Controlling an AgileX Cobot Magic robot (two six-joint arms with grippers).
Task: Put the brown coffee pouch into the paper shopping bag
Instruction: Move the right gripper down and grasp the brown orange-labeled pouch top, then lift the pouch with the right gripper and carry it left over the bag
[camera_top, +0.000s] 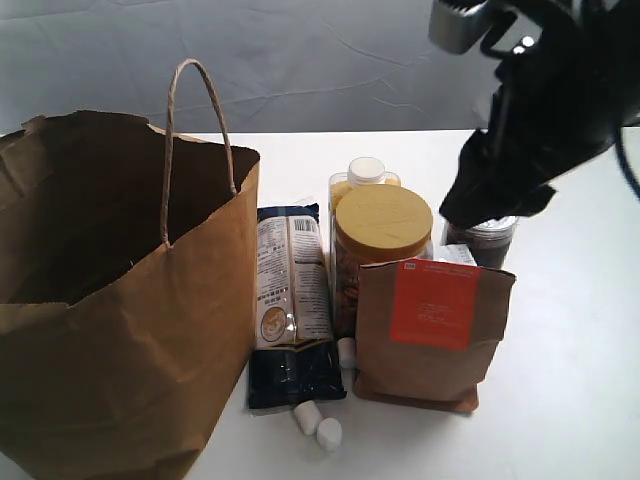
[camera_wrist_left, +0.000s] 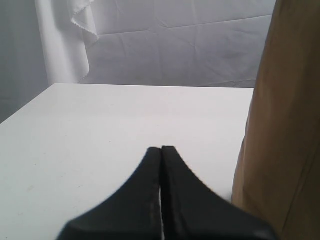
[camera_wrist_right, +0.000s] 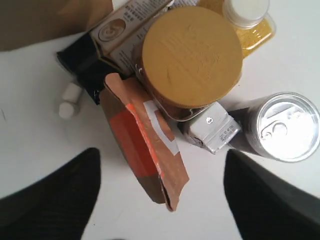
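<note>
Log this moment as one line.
right gripper: open above brown coffee pouch | left gripper: shut, empty | paper shopping bag: open, upright

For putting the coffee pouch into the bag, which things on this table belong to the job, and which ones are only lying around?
Belong to the job:
brown coffee pouch
paper shopping bag
right gripper, open

Only lying around:
yellow-lidded jar
blue and white packet
silver-topped can
white-capped bottle
small silver carton
</note>
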